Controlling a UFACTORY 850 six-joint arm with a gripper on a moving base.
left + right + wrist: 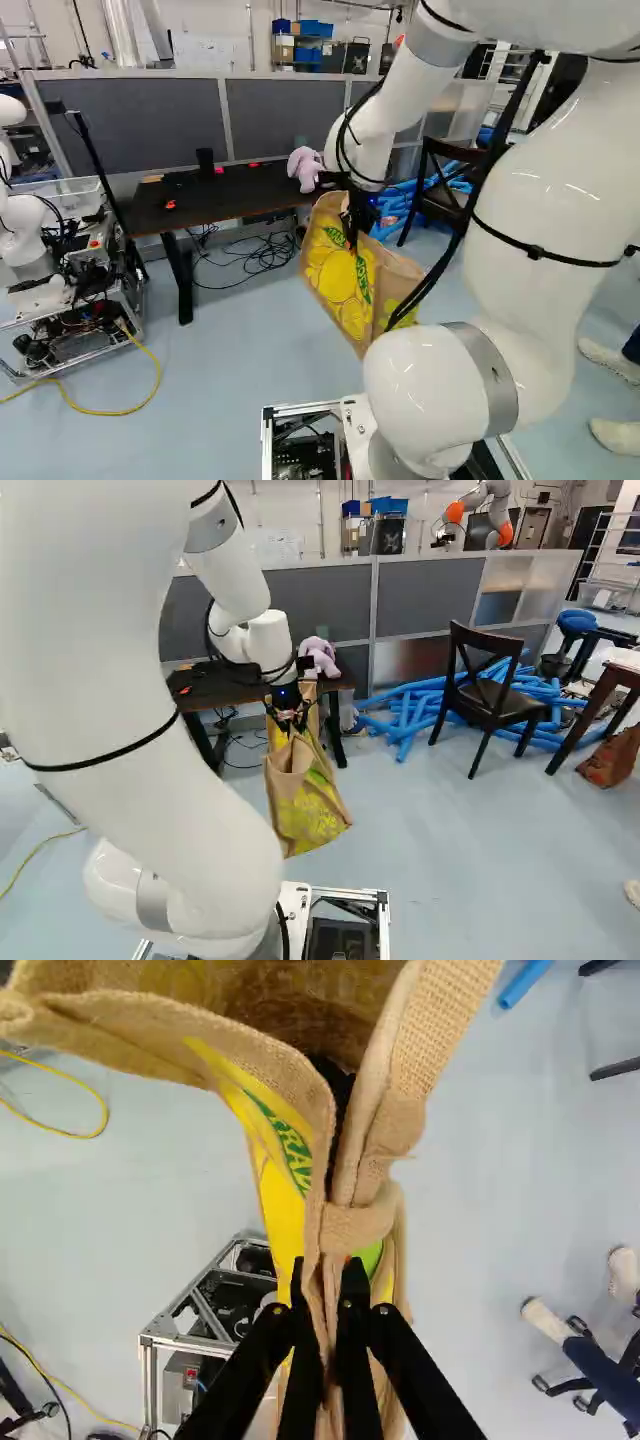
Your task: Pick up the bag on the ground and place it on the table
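Note:
My gripper hangs ahead of the base with the burlap bag below it, clear of the floor. In the wrist view both fingers of the gripper are closed on the bag's cloth near its handle, and the bag's mouth gapes ahead of them. Yellow fruit prints show on the bag in the left base view. The dark table stands beyond, to the left of the bag there.
A pink plush toy rests at the table's end. Past it are a dark chair and blue tubes. Another robot stands at the left of the left base view, near a yellow cable.

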